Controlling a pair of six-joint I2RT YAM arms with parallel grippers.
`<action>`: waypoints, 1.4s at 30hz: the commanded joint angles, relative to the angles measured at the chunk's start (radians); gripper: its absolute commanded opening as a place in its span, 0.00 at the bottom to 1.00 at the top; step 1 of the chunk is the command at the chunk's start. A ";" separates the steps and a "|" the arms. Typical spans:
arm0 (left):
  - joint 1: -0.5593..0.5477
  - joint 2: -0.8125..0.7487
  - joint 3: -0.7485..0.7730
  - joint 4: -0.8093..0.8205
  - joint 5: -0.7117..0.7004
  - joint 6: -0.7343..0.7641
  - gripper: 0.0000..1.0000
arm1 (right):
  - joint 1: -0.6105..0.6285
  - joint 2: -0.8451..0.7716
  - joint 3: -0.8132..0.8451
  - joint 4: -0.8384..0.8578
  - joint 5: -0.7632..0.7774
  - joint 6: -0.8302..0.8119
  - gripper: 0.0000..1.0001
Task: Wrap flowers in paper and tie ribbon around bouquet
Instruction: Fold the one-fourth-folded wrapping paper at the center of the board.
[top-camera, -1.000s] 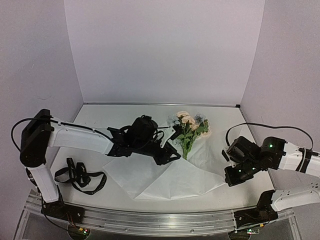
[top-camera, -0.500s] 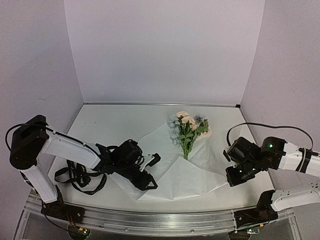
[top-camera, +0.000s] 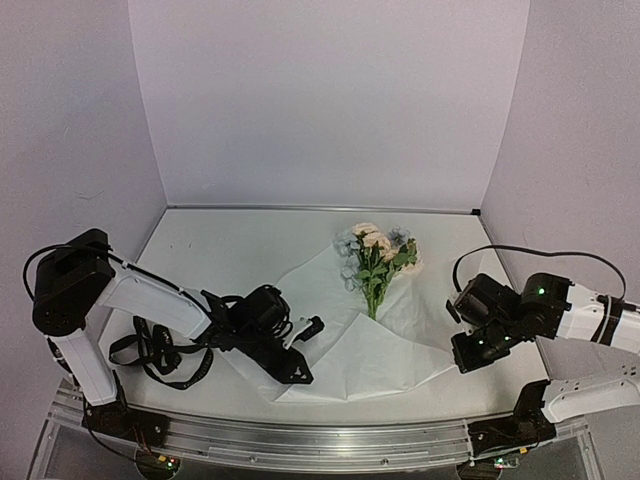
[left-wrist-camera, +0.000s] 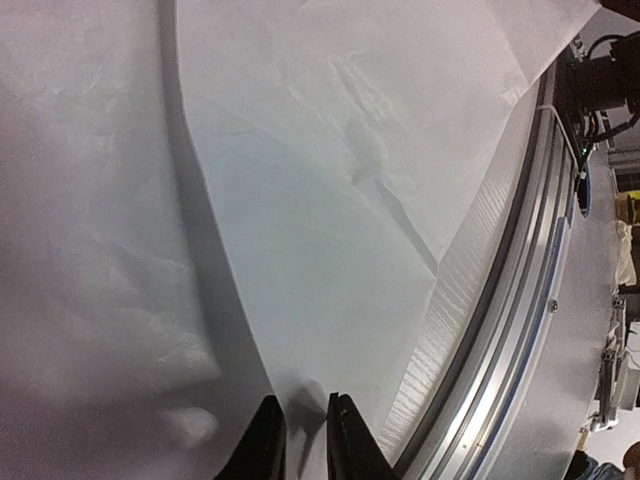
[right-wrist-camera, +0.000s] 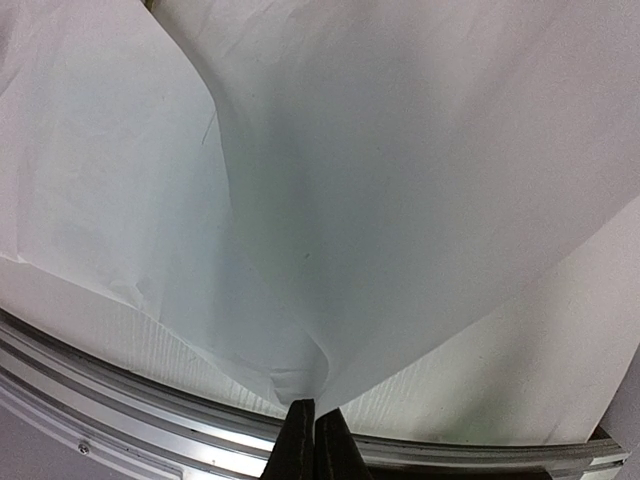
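Left gripper (left-wrist-camera: 302, 412), jaws a narrow slit apart at the paper (left-wrist-camera: 330, 200) edge, nothing clearly held: pinch the edge squarely before folding.

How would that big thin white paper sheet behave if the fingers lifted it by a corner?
Probably floppy: the thin white paper sheet sags in a curve from the corner pinched by the right fingers. Likely light and easily creased, judging by its folds and crinkles. The peach-and-green flower bunch on it might slide.
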 joint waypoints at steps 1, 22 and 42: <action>0.005 0.008 0.049 0.053 0.019 -0.013 0.07 | 0.008 0.033 0.074 0.000 -0.009 -0.012 0.00; 0.006 0.078 0.118 0.055 -0.101 -0.049 0.00 | 0.061 0.405 0.240 0.273 -0.292 0.032 0.00; 0.006 0.079 0.118 0.038 -0.118 -0.048 0.01 | 0.035 0.651 0.221 0.520 -0.519 0.117 0.04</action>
